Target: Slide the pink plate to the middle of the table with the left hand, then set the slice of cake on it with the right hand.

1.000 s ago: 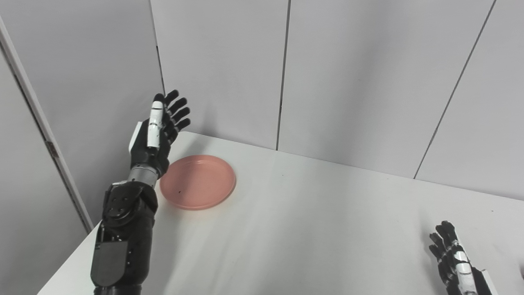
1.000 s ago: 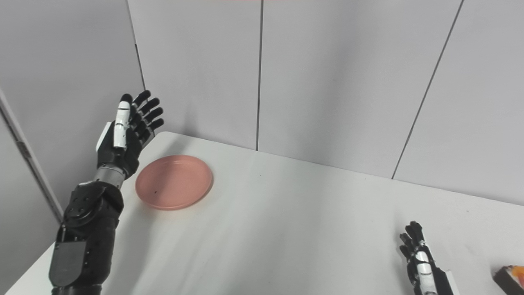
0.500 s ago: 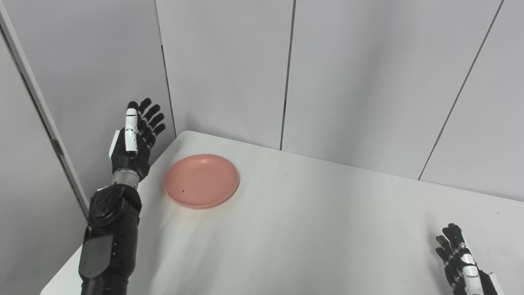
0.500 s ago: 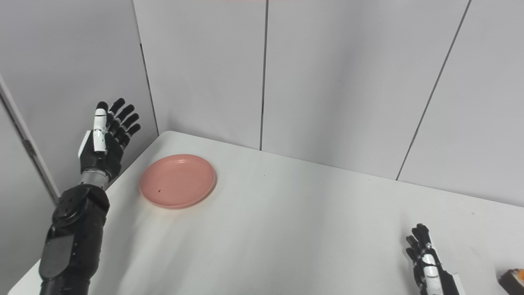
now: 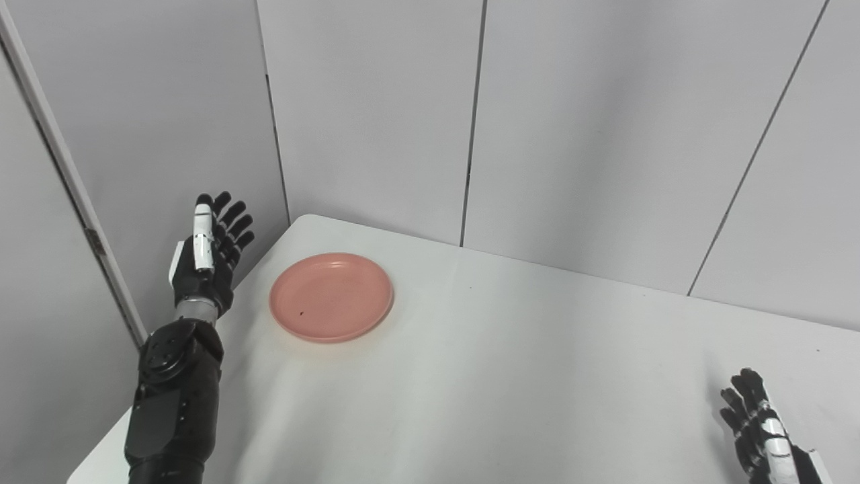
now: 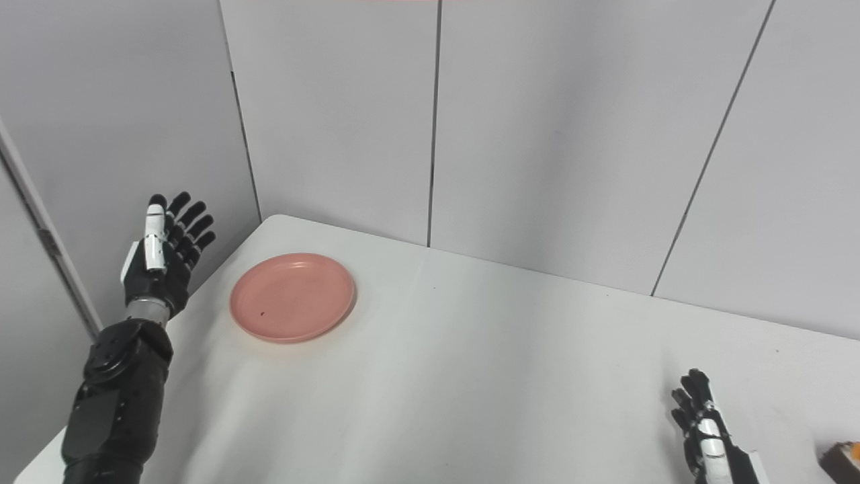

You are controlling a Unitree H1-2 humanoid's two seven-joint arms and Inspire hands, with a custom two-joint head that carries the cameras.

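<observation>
A round pink plate lies empty near the far left corner of the white table. My left hand is open, fingers up and spread, raised at the table's left edge, left of the plate and apart from it. My right hand is open and empty, low at the near right; it also shows in the right eye view. The slice of cake, dark with an orange top, only shows at the bottom right edge of the right eye view, right of my right hand.
Grey wall panels stand close behind the table. A partition closes off the left side next to my left hand.
My left hand has moved left and down, away from the plate to the table's left edge. The camera has shifted a little. The plate and right hand have stayed put.
</observation>
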